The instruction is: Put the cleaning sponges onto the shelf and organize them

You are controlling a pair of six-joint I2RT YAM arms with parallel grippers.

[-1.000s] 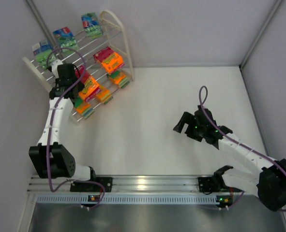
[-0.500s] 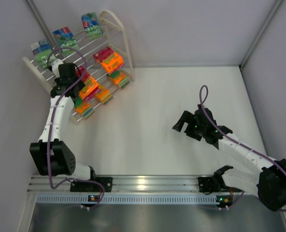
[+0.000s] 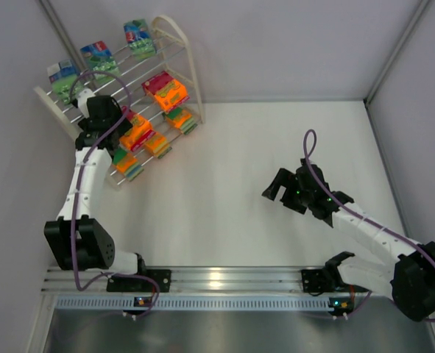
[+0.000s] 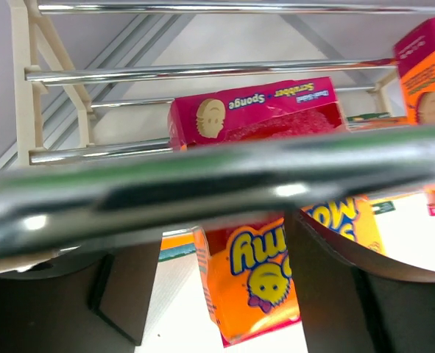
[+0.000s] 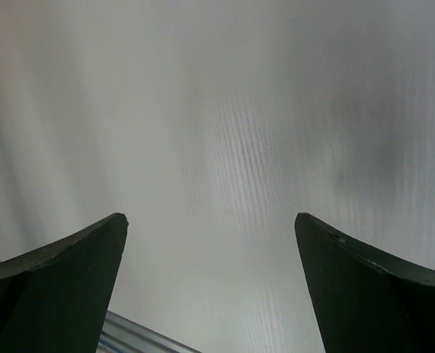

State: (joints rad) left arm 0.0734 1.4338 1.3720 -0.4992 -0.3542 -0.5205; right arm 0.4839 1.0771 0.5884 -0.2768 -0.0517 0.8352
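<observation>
The cream-white tiered rack of thin metal rods [image 3: 121,72] stands at the far left corner of the white table [image 3: 232,162]. All 8 plastic-wrapped sponge packs sit on it: 3 green ones with blue-white labels [image 3: 97,57] along the top tier, 2 orange ones [image 3: 165,92] on the middle tier and 3 more orange on the lowest. The left gripper [image 4: 221,283] is at the middle tier, its black fingers [image 4: 125,294] parted around the orange pack with yellow cartoon lettering [image 4: 257,287]. Its left finger stands clear of the wrapper (a blurred rod [image 4: 202,184] crosses that wrist view, and whether the other finger touches cannot be told). The right gripper [image 5: 210,279] hangs above bare table well apart from the rack, spread wide, with nothing between its fingers.
</observation>
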